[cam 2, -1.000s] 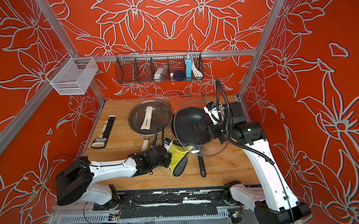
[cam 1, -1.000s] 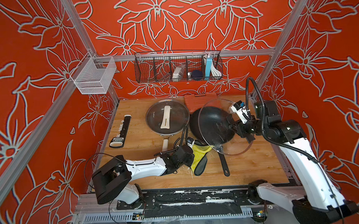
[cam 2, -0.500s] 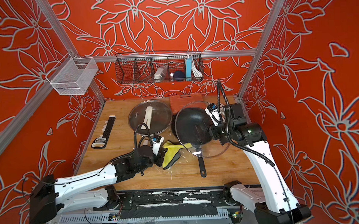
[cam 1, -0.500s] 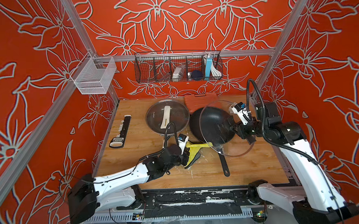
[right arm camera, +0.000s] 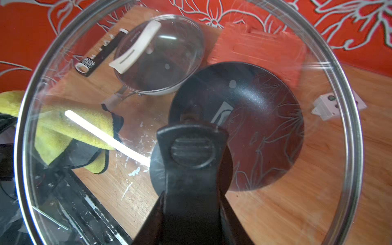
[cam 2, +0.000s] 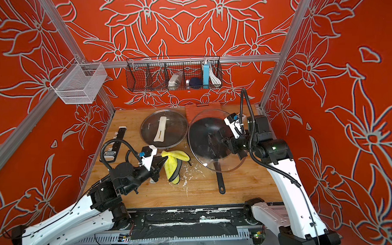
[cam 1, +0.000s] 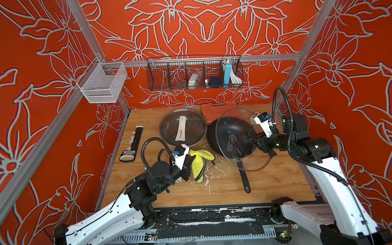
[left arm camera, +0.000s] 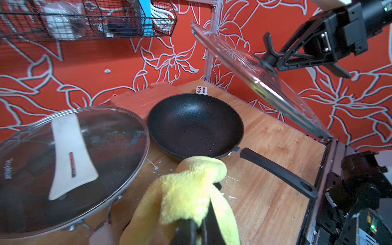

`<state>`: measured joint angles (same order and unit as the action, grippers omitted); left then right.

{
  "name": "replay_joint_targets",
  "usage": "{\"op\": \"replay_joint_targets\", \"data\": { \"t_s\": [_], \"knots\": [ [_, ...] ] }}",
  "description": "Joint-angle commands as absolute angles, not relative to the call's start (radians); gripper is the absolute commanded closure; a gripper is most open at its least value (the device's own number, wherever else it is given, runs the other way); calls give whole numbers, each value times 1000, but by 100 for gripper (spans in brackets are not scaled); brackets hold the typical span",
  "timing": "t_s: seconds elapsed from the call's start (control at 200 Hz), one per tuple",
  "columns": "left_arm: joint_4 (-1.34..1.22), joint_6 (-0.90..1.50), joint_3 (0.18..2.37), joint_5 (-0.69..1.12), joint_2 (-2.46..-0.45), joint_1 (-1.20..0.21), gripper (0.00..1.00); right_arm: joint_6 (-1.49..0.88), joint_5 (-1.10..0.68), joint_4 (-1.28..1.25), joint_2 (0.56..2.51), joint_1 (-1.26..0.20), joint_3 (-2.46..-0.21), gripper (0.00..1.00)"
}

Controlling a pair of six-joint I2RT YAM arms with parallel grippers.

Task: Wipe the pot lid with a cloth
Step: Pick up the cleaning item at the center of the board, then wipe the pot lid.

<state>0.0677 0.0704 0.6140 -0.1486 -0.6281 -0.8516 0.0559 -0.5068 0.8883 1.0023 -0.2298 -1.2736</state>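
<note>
L gripper [cam 1: 188, 161] clamped shut on cloth [cam 1: 198, 164]; yellow cloth bunched between tips, hangs down over table [cam 1: 273, 181]. R gripper [cam 1: 254, 139] grips knob [left arm camera: 267, 59] of glass lid [cam 1: 248, 163], lid tilted in air over pan [left arm camera: 195, 127]. Cloth just beside lid's lower rim, not touching. 2nd lid [cam 1: 168, 128] sits level behind cloth.
</note>
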Motion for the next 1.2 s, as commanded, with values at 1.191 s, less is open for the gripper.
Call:
{"op": "replay_joint_targets", "data": {
  "t_s": [1.191],
  "knots": [
    [-593, 499, 1018, 881, -982, -485, 100, -322, -998, -5, 837, -227, -980, 100]
  ]
}}
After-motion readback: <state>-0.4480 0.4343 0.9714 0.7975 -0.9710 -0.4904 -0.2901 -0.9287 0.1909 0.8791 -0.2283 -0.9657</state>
